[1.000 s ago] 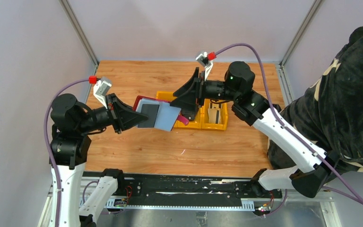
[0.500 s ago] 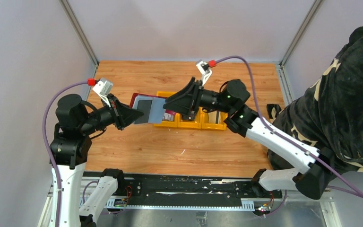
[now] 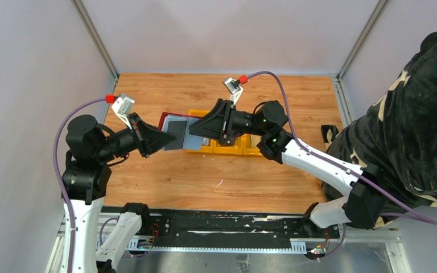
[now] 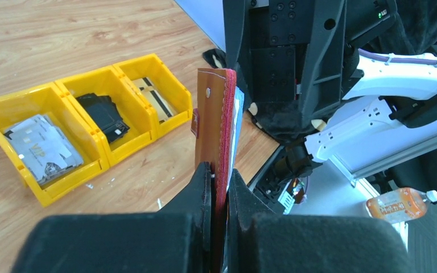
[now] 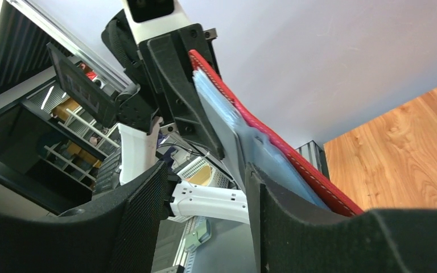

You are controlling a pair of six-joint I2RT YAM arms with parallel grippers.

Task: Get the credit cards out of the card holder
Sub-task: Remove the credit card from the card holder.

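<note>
My left gripper (image 3: 160,140) is shut on the card holder (image 3: 170,120), a dark red case held open above the table. Its grey-blue lining (image 3: 186,128) faces up, with a dark card (image 3: 174,138) on the half nearer the left gripper. In the left wrist view the fingers (image 4: 205,187) clamp the holder (image 4: 221,119) edge-on. My right gripper (image 3: 192,132) is open at the holder's right edge. In the right wrist view the holder (image 5: 250,136) lies against the right finger (image 5: 296,227), and the gap of the gripper (image 5: 205,216) is empty. The pink tab is hidden.
A yellow three-compartment bin (image 3: 223,151) stands behind the right gripper. In the left wrist view it (image 4: 79,85) holds grey cards (image 4: 40,151), a black item (image 4: 103,116) and striped cards (image 4: 155,99). A dark patterned blanket lies at the right.
My right gripper has moved left, away from the bin, up to the holder's right edge. My left gripper has drawn the holder slightly left and back. The pink tab no longer shows.
</note>
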